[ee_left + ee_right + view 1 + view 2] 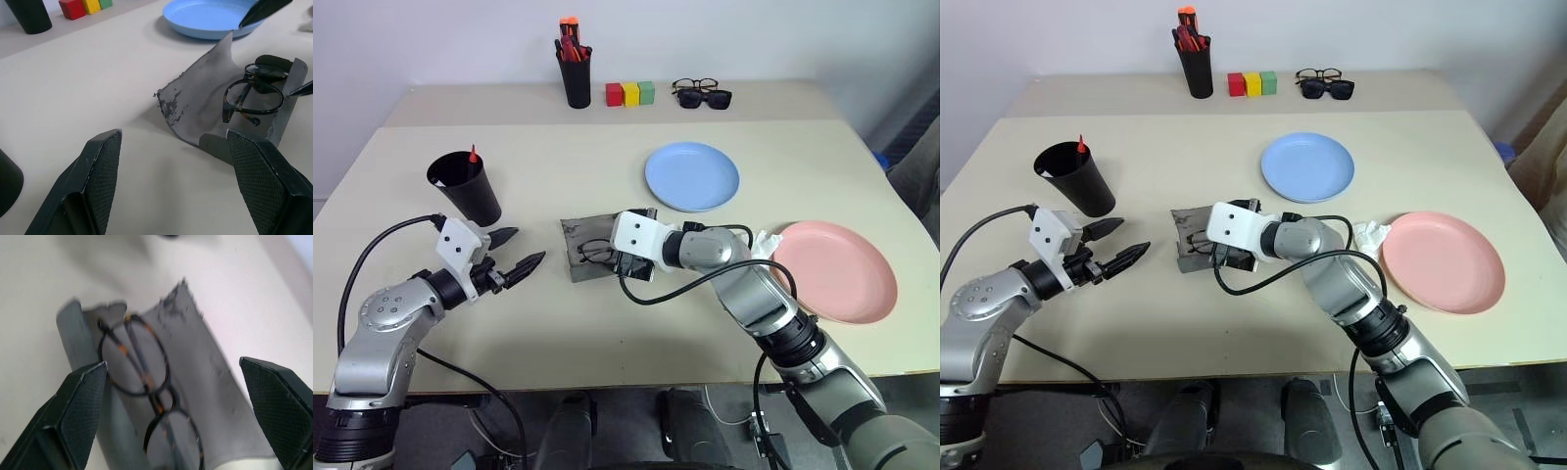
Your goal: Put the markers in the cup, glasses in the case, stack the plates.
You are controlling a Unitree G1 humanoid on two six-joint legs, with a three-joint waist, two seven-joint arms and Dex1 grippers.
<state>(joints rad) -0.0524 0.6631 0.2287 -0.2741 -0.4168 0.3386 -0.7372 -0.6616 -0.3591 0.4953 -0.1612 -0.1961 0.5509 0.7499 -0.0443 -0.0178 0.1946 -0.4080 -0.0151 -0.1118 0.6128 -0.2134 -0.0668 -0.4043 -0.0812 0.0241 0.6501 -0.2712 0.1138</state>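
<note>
The right hand (173,406) hovers with its two black fingers spread wide and empty over the grey hinged glasses case with curved shells (579,253), which lies open near the middle of the table. The thin dark-framed eyeglasses with clear round lenses (146,401) already lie folded in the trough of the case, so that part looks nearly done; I judge that only closing the lid remains. The left hand (517,253) is also spread and holds nothing, poised above the table just beside the case's open flap, between the case and the wide matte black tapered cup (470,188).

From the cup's rim a red marker tip (473,155) pokes up, so at least one marker is in; whether the black-capped one is inside too cannot be told, though no loose pen lies on the table. The plates are not yet stacked: the light blue round plate (692,176) sits beyond the case, and the pink round plate (834,271) lies well apart from it near the right edge, with a crumpled white tissue (763,242) at its rim.

The pale beige table (607,343) is matte. Along a second table at the back stand a narrow black cup of red-orange pens (575,73), red, yellow and green blocks (629,94), and spare spectacles with dark sunglasses (702,94), against a plain white wall (754,39).
</note>
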